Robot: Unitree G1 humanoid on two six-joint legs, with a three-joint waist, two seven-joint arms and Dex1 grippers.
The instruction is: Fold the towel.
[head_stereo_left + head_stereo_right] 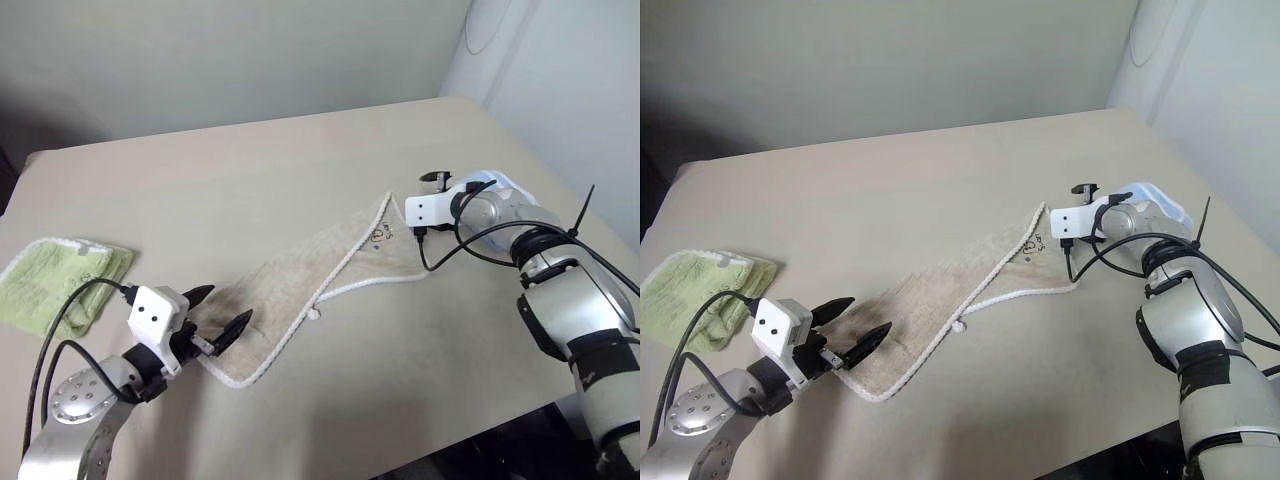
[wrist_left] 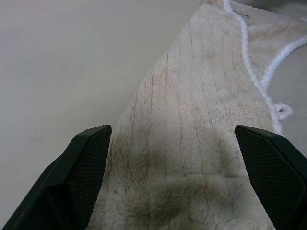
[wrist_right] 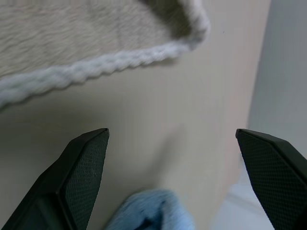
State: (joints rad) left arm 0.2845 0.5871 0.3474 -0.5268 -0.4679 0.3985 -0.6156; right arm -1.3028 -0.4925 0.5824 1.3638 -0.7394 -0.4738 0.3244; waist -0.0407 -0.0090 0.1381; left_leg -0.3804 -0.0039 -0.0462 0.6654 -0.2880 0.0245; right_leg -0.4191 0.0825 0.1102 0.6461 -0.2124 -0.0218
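Observation:
The towel point(image 1: 300, 285), beige with white corded edging, lies in a long diagonal strip on the table, one long side partly doubled over. Its dark embroidered mark point(image 1: 380, 236) is near the far right end. My left gripper point(image 1: 230, 302) hangs open just above the towel's near left end, and the pile lies between its fingers point(image 2: 91, 158) in the left wrist view. My right gripper point(image 3: 171, 130) is open beside the far right end. The corded corner point(image 3: 192, 33) lies ahead of it, untouched.
A folded light green towel point(image 1: 60, 280) lies at the table's left edge. A light blue towel point(image 1: 1155, 192) sits under my right wrist, close to the right table edge point(image 1: 560, 180). Bare tabletop point(image 1: 250, 170) stretches behind the towel.

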